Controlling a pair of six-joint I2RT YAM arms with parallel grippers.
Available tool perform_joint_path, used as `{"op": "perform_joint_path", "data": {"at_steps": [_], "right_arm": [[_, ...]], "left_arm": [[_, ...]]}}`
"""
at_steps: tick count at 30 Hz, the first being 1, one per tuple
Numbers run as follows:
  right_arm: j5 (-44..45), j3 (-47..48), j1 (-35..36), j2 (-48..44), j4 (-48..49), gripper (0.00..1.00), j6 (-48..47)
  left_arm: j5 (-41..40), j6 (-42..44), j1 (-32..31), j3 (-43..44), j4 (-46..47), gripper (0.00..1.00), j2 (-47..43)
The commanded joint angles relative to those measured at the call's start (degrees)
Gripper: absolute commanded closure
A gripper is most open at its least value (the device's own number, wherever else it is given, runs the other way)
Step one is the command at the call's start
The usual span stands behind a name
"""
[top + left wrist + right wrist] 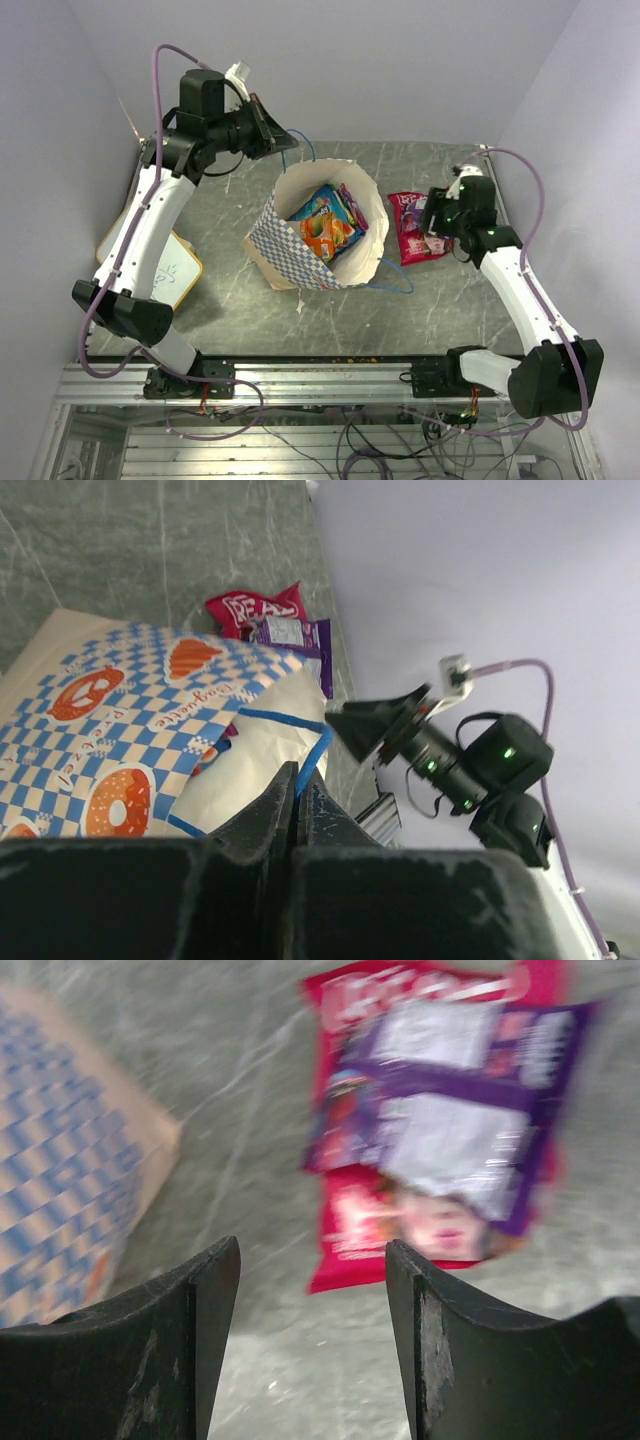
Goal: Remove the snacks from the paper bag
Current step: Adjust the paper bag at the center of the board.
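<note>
Left gripper (298, 782) pinches the bag (290, 252) by its blue cord handle, right gripper (312, 1260) hangs open. Foil snacks (325, 225) look light and slippery, so I'd grab a top edge.

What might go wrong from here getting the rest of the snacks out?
The left gripper pinches the paper bag only by its blue cord handle, so the bag may slip or slump. The packets inside are packed together; the right gripper might lift two. The red packet on the table lies near the bag and could get dragged.
</note>
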Motion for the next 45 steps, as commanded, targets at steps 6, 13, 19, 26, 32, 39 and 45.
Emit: {"op": "perform_joint_path", "data": {"at_steps": [6, 13, 19, 26, 32, 39, 45], "right_arm": [[-8.21, -2.12, 16.56, 8.5, 1.76, 0.38, 11.22], [-7.39, -1.28, 29.44, 13.51, 11.98, 0.34, 22.53], [-6.08, 0.12, 32.65, 14.35, 13.06, 0.33, 23.27], [4.92, -0.9, 29.1, 8.93, 1.58, 0.28, 20.64], [7.53, -0.96, 27.65, -3.57, -0.51, 0.28, 12.98], [-7.13, 0.52, 28.79, -13.93, 8.67, 0.37, 25.76], [-5.17, -3.42, 41.78, -13.11, 20.62, 0.44, 33.63]], "left_arm": [[8.39, -1.57, 2.33, 3.64, 8.58, 0.93, -0.47], [13.65, -3.27, 5.32, 9.73, 9.48, 0.93, 3.27], [16.38, -8.09, 5.34, 4.84, 17.4, 0.93, 2.24], [16.78, -15.16, 5.1, -11.09, 26.38, 0.93, -6.19], [15.55, -22.03, 3.73, -25.44, 34.17, 0.93, -15.4], [11.17, -24.14, 0.27, -29.76, 36.12, 0.93, -19.15], [10.3, -22.09, -0.82, -29.16, 31.83, 0.93, -19.38]]}}
